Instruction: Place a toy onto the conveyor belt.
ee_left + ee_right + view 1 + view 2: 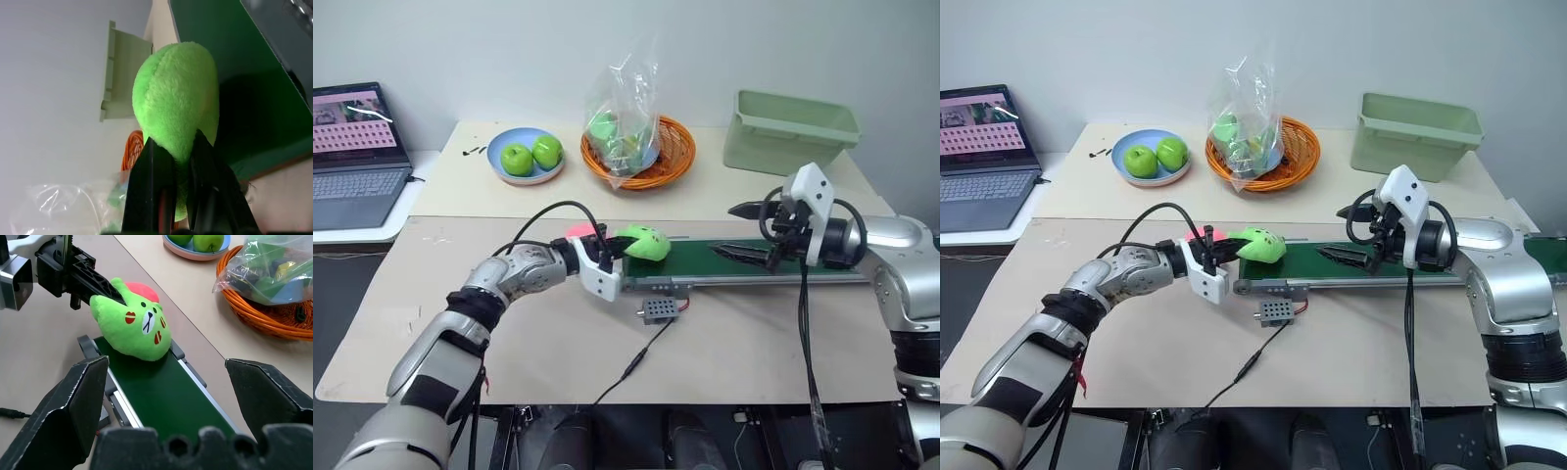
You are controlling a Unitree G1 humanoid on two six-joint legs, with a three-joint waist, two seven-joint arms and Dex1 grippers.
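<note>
The surface [558, 343] carries the conveyor belt [783, 262], the landmark here. The right hand [751, 232] hovers over the belt's middle, fingers spread, holding nothing. The left hand [612, 250] at the belt's near end is clamped on the toy [643, 244], which sits at that end, apparently resting on the belt. The plush looks light, soft and compressible; a pinch at its narrow rear suits it. Whether it bears full weight on the belt cannot be told. A pink object [143, 291] behind the toy is mostly hidden.
</note>
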